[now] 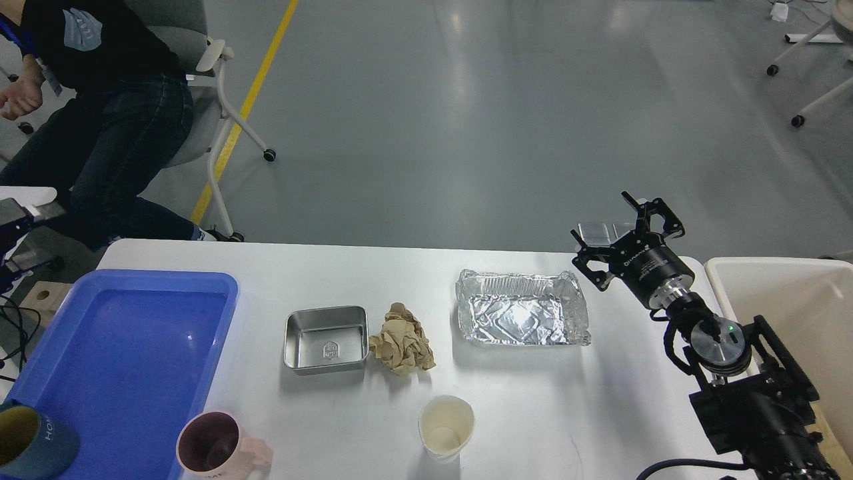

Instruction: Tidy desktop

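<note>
Right claw (621, 230) spread, empty, above surface (533, 413) edge; left barely in view. Lower onto foil tray (522, 316) rim, pinch gently—crushes easily.

Far left: seated person (100, 87) in dark clothes on a grey wheeled chair (200, 73), beside a yellow floor line (246, 107). Left: blue tray (126, 360), with pink mug (216, 448) at its near right corner. Centre to right: steel tin (326, 339) touching crumpled brown paper (402, 339), paper cup (446, 427) nearer, foil tray (521, 316), cream bin (793, 313).
</note>
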Tool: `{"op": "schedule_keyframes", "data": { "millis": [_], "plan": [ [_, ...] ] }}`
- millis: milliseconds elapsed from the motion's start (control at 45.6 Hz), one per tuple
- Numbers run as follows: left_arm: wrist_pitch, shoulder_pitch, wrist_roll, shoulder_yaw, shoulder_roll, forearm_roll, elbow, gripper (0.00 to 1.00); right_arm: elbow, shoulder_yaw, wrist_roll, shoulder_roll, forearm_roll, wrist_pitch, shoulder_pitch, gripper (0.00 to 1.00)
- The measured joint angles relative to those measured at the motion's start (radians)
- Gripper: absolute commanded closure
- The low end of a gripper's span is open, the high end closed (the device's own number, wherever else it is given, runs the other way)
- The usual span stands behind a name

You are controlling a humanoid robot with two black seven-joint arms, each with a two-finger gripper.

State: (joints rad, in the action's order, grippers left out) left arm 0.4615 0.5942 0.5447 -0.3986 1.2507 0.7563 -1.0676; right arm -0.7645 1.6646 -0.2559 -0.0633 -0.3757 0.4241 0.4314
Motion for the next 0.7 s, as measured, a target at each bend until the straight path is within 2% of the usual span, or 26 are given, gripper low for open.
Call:
{"op": "schedule_keyframes", "data": {
  "millis": [110, 263, 307, 504, 701],
  "plan": [
    [0.01, 0.0, 0.013, 0.046, 0.068, 0.132, -0.044, 0.0, 0.0, 0.0, -0.001, -0.005, 0.0, 0.0, 0.002, 0.0],
    [0.032, 0.0, 0.085, 0.072, 0.142, 0.277, -0.068, 0.0, 0.0, 0.0, -0.003, -0.032, 0.0, 0.001, 0.003, 0.0],
    [0.064, 0.0, 0.098, 0.082, 0.181, 0.307, -0.078, 0.0, -0.001, 0.0, -0.003, -0.041, 0.0, 0.001, 0.003, 0.0],
    [0.196, 0.004, 0.105, 0.088, 0.294, 0.328, -0.087, 0.0, -0.001, 0.0, -0.003, -0.049, 0.0, 0.001, 0.001, 0.0],
    [0.251, 0.008, 0.106, 0.086, 0.408, 0.38, -0.108, 0.0, -0.001, 0.001, -0.003, -0.05, 0.001, 0.001, 0.002, 0.0]
  ]
}}
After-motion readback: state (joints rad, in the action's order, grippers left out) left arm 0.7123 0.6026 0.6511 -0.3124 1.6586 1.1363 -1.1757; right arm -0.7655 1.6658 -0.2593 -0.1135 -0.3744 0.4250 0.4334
